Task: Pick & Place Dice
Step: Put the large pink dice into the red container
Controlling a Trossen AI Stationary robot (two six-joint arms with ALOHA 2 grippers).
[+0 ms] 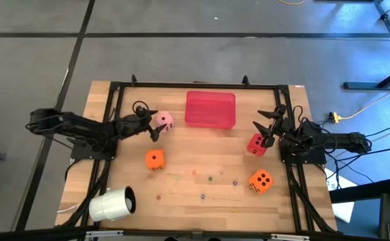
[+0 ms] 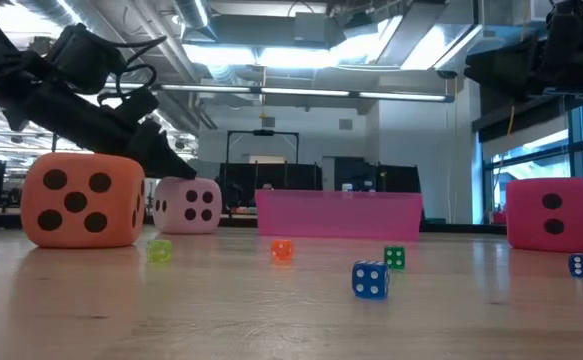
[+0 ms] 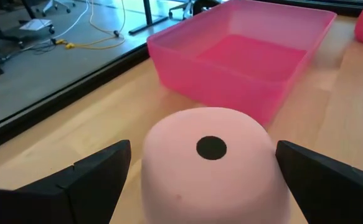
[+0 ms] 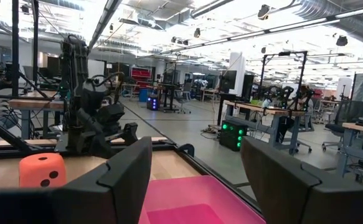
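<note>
1. Left wrist view: my left gripper (image 3: pixel 206 180) has its fingers (image 3: pixel 94 180) spread wide, one on each side of the pink die (image 3: pixel 209 168). I see gaps on both sides, so they are not squeezing it yet.
2. The pink die sits on the table (image 1: pixel 201 184), just beside the tray (image 1: pixel 210 109).
3. My right gripper (image 1: pixel 269 124) is up in the air, over the red die (image 1: pixel 256 144) and beside the tray. Its fingers (image 4: pixel 122 180) are partly apart and hold nothing.
4. One orange die (image 1: pixel 154 159) sits on the left side of the table. The other orange die (image 1: pixel 260 181) is near the right side. The cup (image 1: pixel 112 204) lies tipped over at the front left.
5. What could go wrong: the die looks soft. If I close off-centre, it may twist or pop out.
6. If I push forward too far, I may shove the die into the tray wall.
7. Tiny dice (image 2: pixel 370 280) lie scattered at the front. A dropped die could roll into them.
</note>
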